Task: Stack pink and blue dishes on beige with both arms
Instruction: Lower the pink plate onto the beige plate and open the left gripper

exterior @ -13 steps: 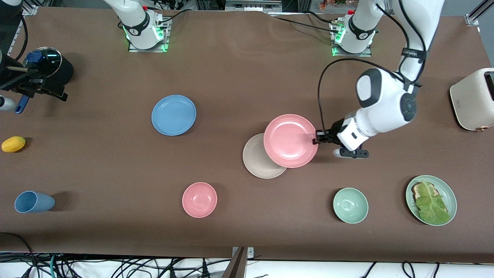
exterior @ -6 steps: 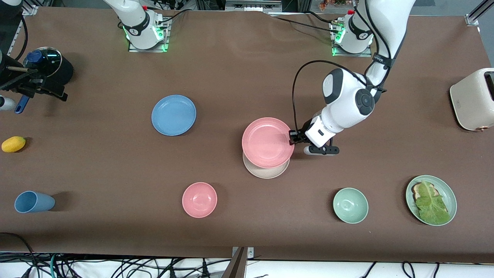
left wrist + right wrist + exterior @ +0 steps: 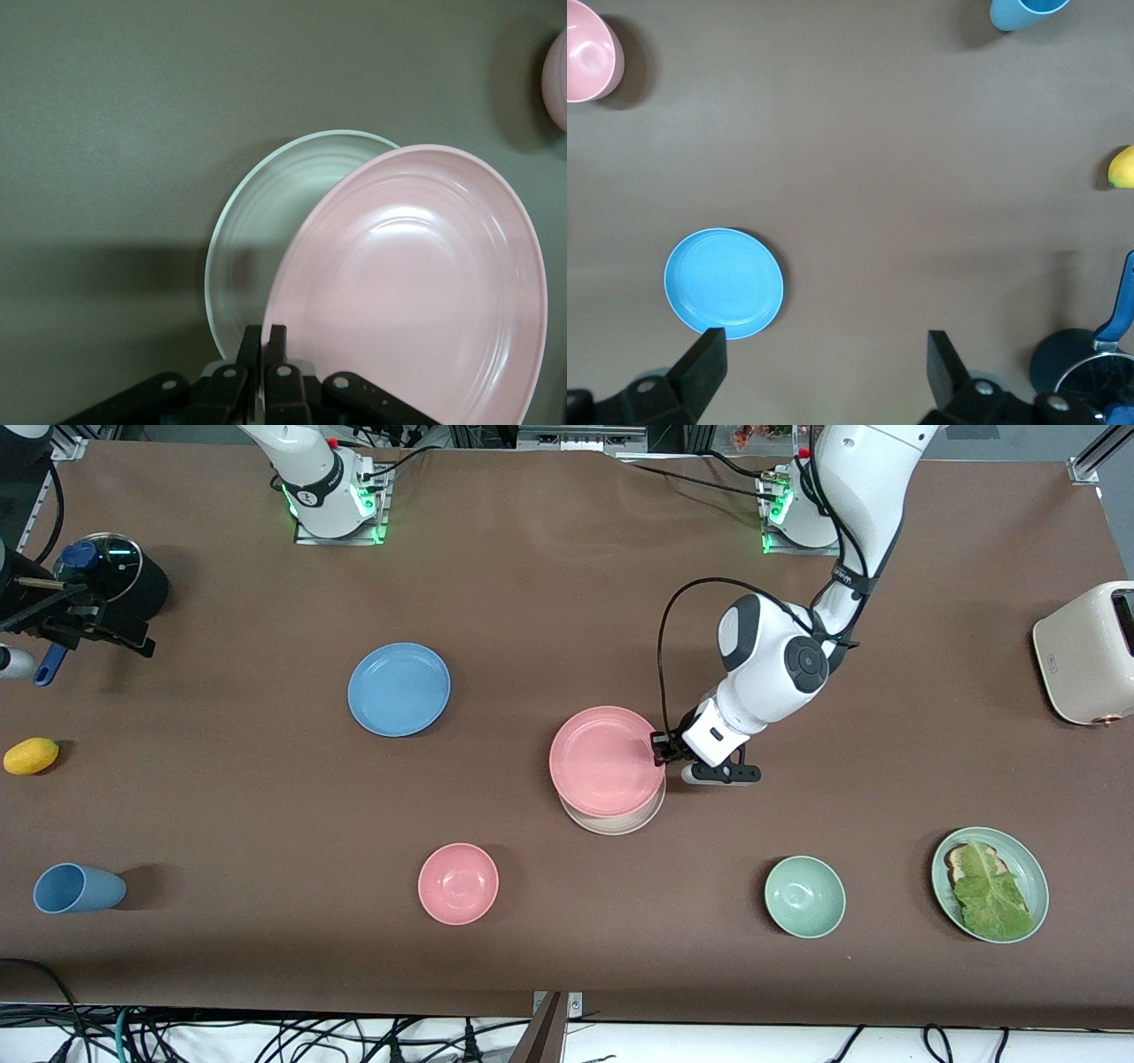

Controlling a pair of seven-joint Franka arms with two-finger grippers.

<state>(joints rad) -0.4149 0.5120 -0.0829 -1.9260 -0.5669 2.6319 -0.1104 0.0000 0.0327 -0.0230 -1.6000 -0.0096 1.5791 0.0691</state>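
A: Left pincer (image 3: 660, 747) is closing tight on the rim of the pink plate (image 3: 606, 761), fingers pinched together on its edge. Over the last second it has been carrying the plate toward the right arm's end of the tabletop (image 3: 549, 584). A second ago the plate was overlapping only one side of the beige plate (image 3: 613, 822); now it is covering nearly all of it.

B: Is it resting yet?

A: Cannot tell contact. In the left wrist view the pink plate is tilting, its held edge raised, with a crescent of the beige plate showing beside the pincer's tips. I judge it is lining up for the set-down, with release not yet done.

B: Right arm?

A: Waiting. Right pincer (image 3: 824, 359) is spread wide, gripping nothing, hovering over bare tabletop with the blue plate (image 3: 399, 689) just off one fingertip. That plate is lying untouched, well apart from the left pincer. By my reading, it goes on next.
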